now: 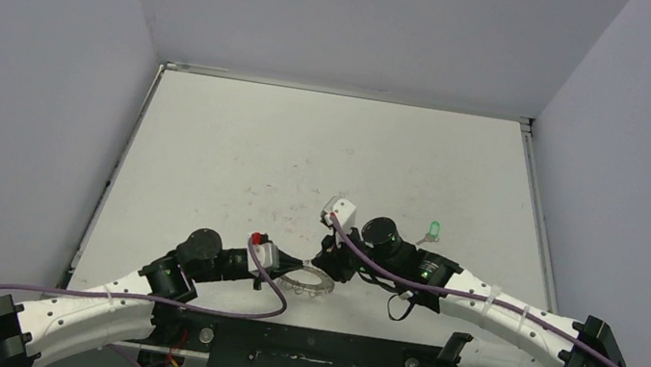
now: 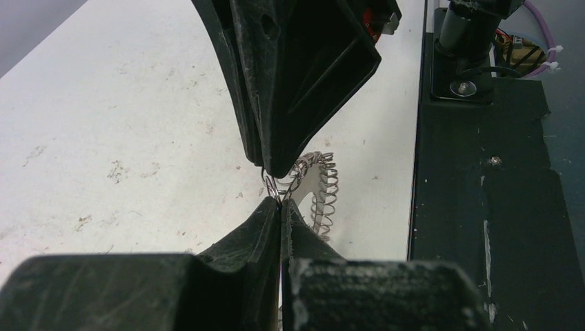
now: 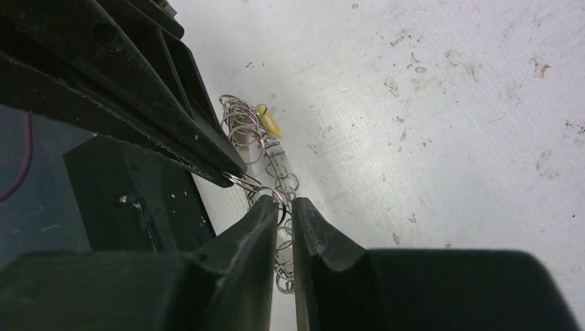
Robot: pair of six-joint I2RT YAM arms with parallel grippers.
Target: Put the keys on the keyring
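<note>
Has the keyring (image 1: pixel 310 285) in the air above the desk (image 1: pixel 307 152) near its front, one key (image 3: pixel 270 124) at the ring's rim, the other key (image 1: pixel 434 229) behind, rightward.

The black left gripper (image 2: pixel 281 205) pinched one small wire loop of the round, silvery, loop-fringed metal keyring (image 2: pixel 319 186) — jaws pressed together — while the black right gripper (image 2: pixel 274 168) met that loop from above, over the scuffed white table (image 2: pixel 138 138).

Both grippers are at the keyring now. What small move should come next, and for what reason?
Probably the right gripper should close on the wire loop, so that the left can let go and grip anew; the green key lies alone on the table, apart from the keyring. The left gripper now pinches a loop, so it can hold the ring steady.
</note>
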